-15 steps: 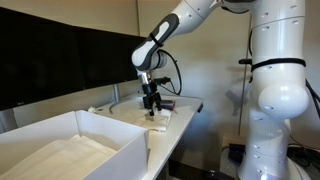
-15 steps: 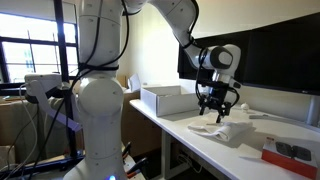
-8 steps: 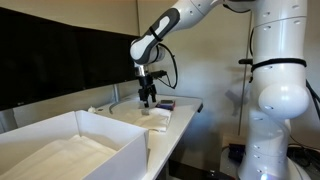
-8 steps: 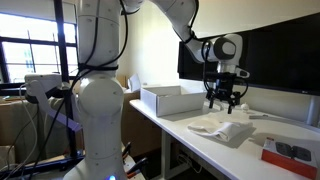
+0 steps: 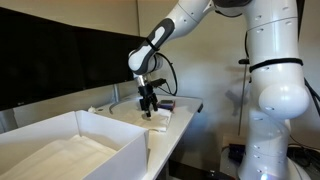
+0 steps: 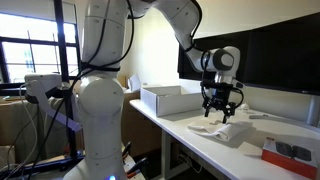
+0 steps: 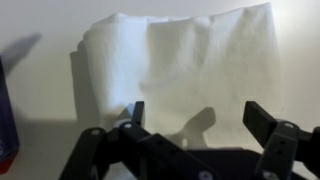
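In an exterior view: claw [image 5: 149, 110] spread wide, gripping nothing, hanging low over the cloth [image 5: 157, 118] on the table [image 5: 188, 107]. Cloth right at 6 o'clock from the tips, white box [image 5: 70, 145] off at 8 o'clock.

In an exterior view: open claw [image 6: 220, 115] again, cloth [image 6: 228, 131] just below at 6 o'clock, can't tell if touching. Box [image 6: 165, 98] out at 10 o'clock.

Wrist view: fingers [image 7: 135, 112] well apart and empty, cloth [image 7: 180, 60] lying rumpled at 12 o'clock, near edge reaching down between the tips.

a white table [image 6: 240, 158] stands before dark screens [image 5: 60, 60], daylight in a window [image 6: 25, 55].
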Available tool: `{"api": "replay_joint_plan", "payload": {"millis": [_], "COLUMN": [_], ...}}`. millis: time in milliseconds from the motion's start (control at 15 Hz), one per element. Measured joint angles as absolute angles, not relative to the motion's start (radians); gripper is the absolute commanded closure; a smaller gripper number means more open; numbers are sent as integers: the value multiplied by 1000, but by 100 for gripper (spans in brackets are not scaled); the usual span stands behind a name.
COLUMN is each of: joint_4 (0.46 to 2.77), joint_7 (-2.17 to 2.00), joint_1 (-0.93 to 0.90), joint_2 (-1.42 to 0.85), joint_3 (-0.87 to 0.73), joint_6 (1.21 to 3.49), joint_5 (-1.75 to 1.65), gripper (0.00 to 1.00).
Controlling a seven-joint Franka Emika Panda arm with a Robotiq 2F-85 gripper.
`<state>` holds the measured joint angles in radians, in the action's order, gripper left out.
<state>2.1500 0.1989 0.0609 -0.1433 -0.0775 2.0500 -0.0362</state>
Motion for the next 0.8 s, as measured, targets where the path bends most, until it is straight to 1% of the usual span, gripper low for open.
{"api": "replay_joint_plan", "payload": {"millis": [800], "joint_4": [2182], "joint_7": [125], "joint_1": [60], "joint_2": [-236], "joint_3": [-84], "joint_6": [2042], "joint_5": [-96], "gripper": [0]}}
